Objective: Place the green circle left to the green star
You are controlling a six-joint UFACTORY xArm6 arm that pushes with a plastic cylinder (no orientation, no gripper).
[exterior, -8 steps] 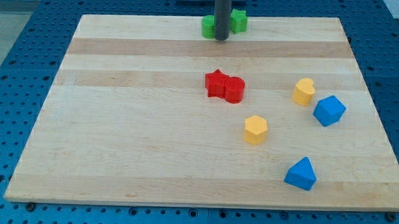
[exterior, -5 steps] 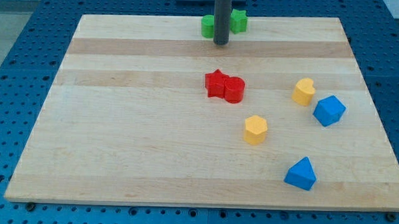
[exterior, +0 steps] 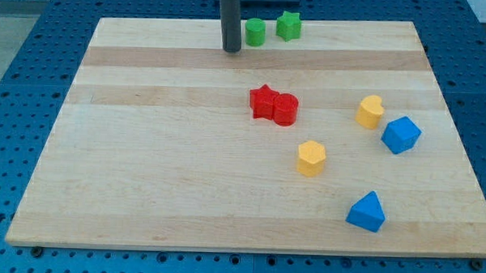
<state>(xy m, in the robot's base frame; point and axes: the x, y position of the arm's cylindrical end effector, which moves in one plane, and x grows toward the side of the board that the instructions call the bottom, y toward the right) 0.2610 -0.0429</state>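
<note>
Two green blocks at the view's top: green circle (exterior: 255, 31) sits just left of green star (exterior: 289, 25), small gap between. My tip (exterior: 231, 49) stands just left of the circle, slightly lower, apparently not touching, holding nothing. Matte plastic-looking blocks, pale wooden board (exterior: 145, 165).

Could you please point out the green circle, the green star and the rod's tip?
green circle (exterior: 255, 32): camera view, its front side.
green star (exterior: 289, 25): camera view, its top face.
my tip (exterior: 231, 50): camera view, rod's very end.
</note>
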